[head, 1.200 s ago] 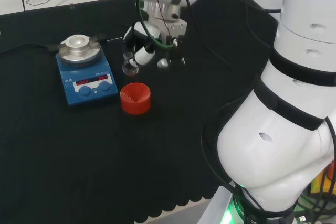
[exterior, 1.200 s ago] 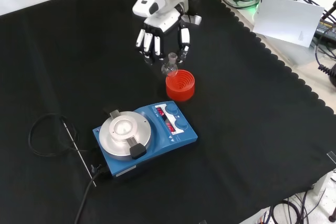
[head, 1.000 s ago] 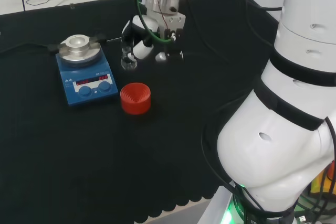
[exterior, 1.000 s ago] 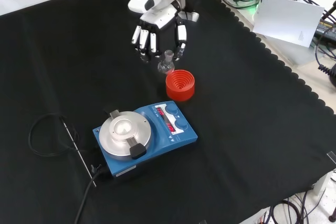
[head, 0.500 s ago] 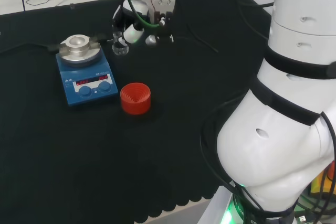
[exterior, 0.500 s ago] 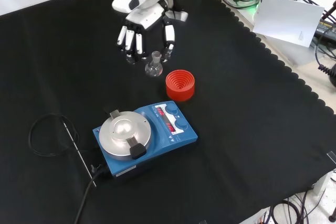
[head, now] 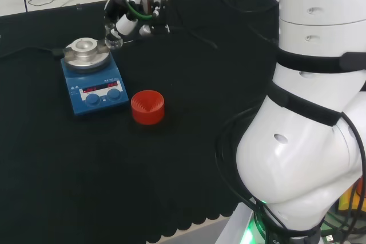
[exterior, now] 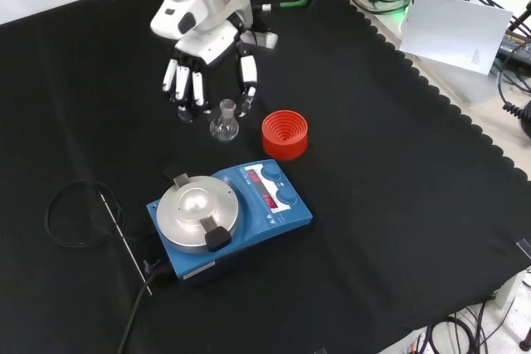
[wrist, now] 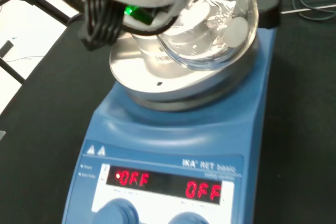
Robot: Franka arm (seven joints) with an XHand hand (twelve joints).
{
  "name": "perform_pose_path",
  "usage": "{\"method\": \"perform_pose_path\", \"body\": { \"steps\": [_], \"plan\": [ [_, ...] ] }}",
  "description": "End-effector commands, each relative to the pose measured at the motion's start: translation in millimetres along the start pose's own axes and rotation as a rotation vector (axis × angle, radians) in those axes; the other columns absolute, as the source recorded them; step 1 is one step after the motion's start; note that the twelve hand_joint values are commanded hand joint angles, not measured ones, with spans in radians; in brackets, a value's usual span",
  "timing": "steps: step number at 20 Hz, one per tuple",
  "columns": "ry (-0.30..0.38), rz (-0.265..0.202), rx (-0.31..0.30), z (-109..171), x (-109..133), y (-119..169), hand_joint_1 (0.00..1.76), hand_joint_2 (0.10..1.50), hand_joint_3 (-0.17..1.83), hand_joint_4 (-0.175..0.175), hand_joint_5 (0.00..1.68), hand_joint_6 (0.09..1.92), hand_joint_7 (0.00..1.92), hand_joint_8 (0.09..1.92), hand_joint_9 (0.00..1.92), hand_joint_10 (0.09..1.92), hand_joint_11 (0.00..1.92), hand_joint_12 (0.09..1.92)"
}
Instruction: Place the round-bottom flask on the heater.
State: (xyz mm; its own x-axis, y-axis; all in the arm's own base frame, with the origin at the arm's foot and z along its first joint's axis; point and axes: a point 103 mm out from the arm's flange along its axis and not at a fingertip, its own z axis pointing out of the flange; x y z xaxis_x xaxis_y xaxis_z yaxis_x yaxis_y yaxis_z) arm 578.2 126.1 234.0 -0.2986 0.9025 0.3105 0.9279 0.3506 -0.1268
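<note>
The carrying step is in hand. The round-bottom flask (exterior: 223,120) is pinched by its neck between the curled fingers and thumb of the hand (exterior: 207,60) and is held in the air, clear of the black cloth (exterior: 398,172), its bulb hanging below the fingertips. In the front view the flask is seen just above the far edge of the heater (exterior: 228,217), between the hand and the heater's round metal plate (exterior: 197,210); in the head view it is seen just beside the plate's right rim. In the wrist view the clear bulb (wrist: 210,22) is seen before the plate (wrist: 178,80), with nothing plainly visible inside it, and whether it is already over the plate's middle cannot be told.

The flask is judged not yet set down. The next move is thought to call for the bulb to be brought over the middle of the plate, then lowered with the neck kept upright until the rounded bottom is seated in the plate's shallow dished centre; only then should the pinch be released, since a round bottom may roll if it is let go off-centre.

One flask, one heater and one red ribbed ring stand (exterior: 284,134) are counted on the cloth; the stand is left bare, just beside the heater's control end. One black cable (exterior: 79,213) is laid near the heater's other end.
</note>
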Motion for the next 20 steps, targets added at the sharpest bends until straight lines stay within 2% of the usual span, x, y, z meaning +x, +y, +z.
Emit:
{"method": "perform_pose_path", "body": {
  "steps": [1, 10, 20],
  "plan": [
    [0.011, -0.019, 0.046, 10.0, 18.5, 33.4, 1.11, 0.63, 0.8, 0.163, 1.19, 0.89, 0.68, 0.67, 0.93, 0.52, 0.58, 1.27],
    [0.013, -0.037, 0.057, 10.7, 20.5, 68.3, 1.11, 0.62, 0.8, 0.161, 1.19, 0.89, 0.69, 0.67, 0.93, 0.52, 0.59, 1.27],
    [0.005, -0.038, 0.055, 10.3, 21.5, 85.3, 1.11, 0.62, 0.8, 0.159, 1.19, 0.9, 0.69, 0.67, 0.93, 0.52, 0.59, 1.26]
  ]
}}
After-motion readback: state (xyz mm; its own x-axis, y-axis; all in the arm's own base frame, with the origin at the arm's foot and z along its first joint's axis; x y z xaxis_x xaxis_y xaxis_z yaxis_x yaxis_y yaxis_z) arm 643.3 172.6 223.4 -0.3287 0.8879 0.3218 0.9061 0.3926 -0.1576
